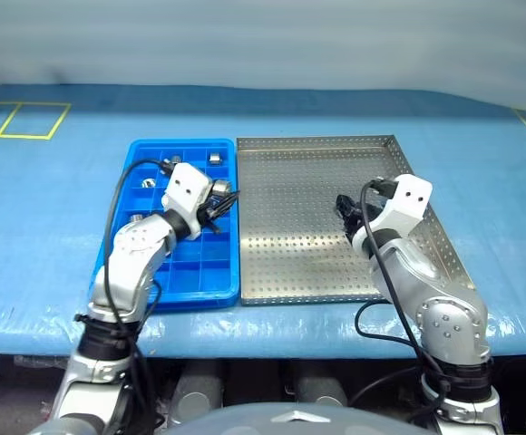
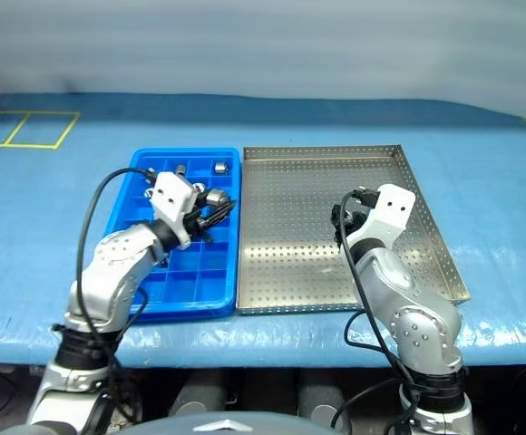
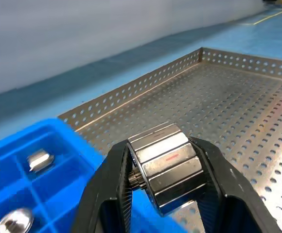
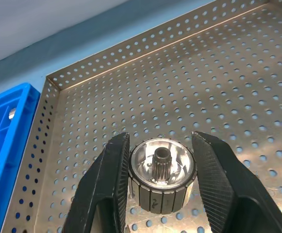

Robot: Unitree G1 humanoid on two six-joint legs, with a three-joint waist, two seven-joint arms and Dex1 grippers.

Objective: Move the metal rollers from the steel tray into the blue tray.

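Lying beneath the right gripper (image 4: 160, 182), the steel tray (image 1: 317, 263) is shown beside the blue tray (image 1: 186, 283), over which the left gripper (image 3: 163, 177) is held. One metal roller (image 3: 166, 165) is clamped by the left gripper, another roller (image 4: 162, 174) by the right.

The steel tray (image 1: 317, 263) lay flat, grey and full of little holes, right beside the blue tray (image 1: 136, 263). A few shiny metal rollers (image 1: 216, 158) sat in the far squares of the blue tray. One roller (image 3: 166, 165) was held above the blue tray. Another roller (image 4: 162, 174) was held above the steel tray.
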